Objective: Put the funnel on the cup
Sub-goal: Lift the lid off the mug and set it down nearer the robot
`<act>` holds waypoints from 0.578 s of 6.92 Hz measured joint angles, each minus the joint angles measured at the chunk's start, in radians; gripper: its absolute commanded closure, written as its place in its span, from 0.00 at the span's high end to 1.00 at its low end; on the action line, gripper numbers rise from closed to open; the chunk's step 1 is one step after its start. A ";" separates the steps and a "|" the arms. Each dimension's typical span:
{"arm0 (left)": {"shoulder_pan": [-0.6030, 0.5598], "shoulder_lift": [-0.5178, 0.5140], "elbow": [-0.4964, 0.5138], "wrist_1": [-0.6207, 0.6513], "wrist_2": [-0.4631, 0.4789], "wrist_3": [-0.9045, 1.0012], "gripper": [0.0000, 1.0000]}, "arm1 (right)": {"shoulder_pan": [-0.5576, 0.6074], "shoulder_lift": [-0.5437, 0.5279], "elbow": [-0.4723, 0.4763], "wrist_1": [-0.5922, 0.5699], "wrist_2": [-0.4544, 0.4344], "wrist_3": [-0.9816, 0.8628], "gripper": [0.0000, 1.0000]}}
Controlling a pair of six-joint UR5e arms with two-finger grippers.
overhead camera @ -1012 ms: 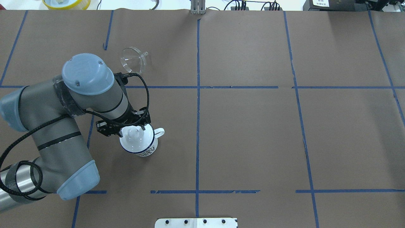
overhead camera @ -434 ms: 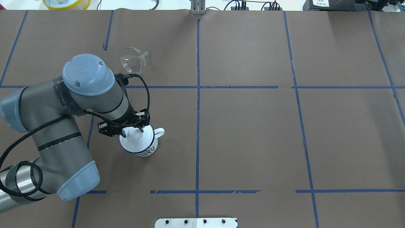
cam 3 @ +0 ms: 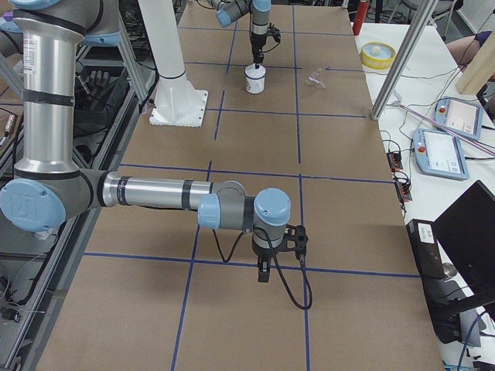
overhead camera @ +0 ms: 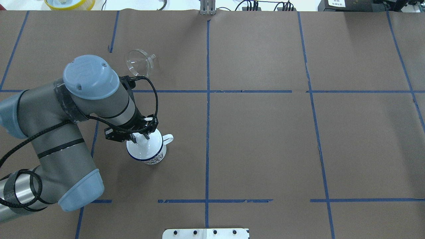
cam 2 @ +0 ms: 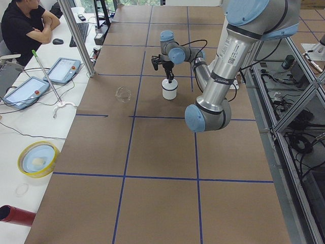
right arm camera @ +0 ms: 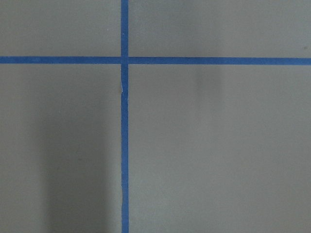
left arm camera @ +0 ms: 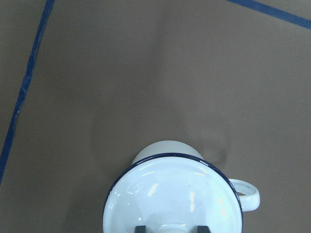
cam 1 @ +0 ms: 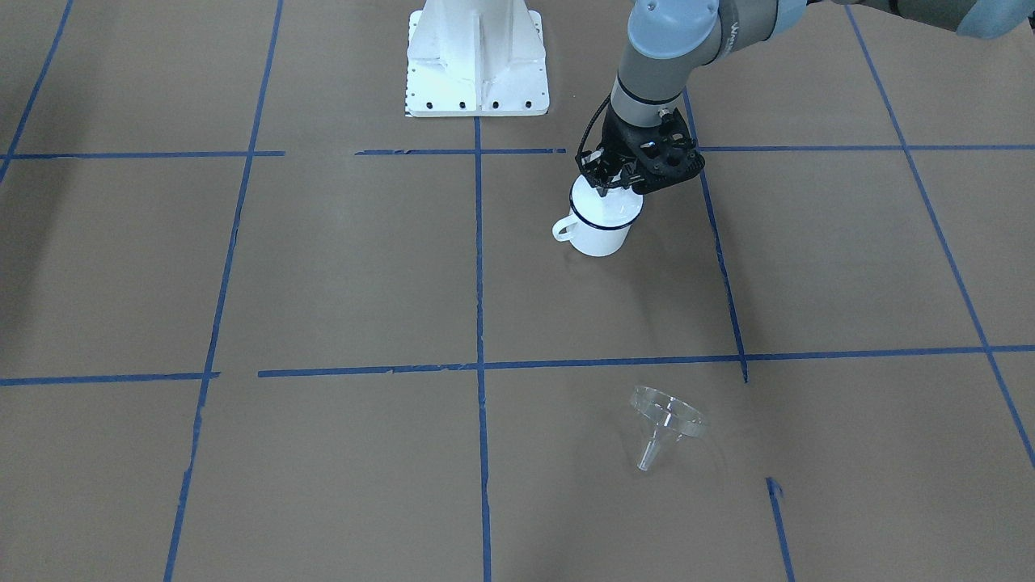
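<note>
The cup (overhead camera: 153,158) is a white mug with a dark blue rim, standing upright left of the table's middle, handle (left arm camera: 248,194) to the right. A round white knobbed lid (left arm camera: 170,191) lies on it. My left gripper (overhead camera: 141,136) stands straight over the cup, its fingers closed on the lid's knob; it also shows in the front-facing view (cam 1: 608,184). The clear funnel (overhead camera: 140,62) lies on its side on the paper beyond the cup, free; it also shows in the front-facing view (cam 1: 665,420). My right gripper (cam 3: 263,272) hangs over bare paper, far from both; I cannot tell its state.
The table is covered in brown paper with blue tape lines. The white robot base plate (cam 1: 477,56) sits at the near edge. A yellow bowl (overhead camera: 69,3) lies past the far edge. An operator (cam 2: 25,25) sits at the side desk with tablets.
My left gripper has stayed at the same height over the cup and its fingers have closed in on the lid's knob, which now hides between them. The funnel has not moved.
</note>
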 measured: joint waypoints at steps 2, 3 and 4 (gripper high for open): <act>-0.064 -0.001 -0.085 0.031 0.002 0.002 0.00 | 0.000 0.000 0.000 0.000 0.000 0.000 1.00; -0.102 0.029 -0.168 0.054 0.005 0.006 0.00 | 0.000 0.000 -0.001 0.000 0.000 0.000 1.00; -0.110 0.100 -0.245 0.044 0.008 0.009 0.00 | 0.000 0.000 -0.001 0.000 0.000 0.000 1.00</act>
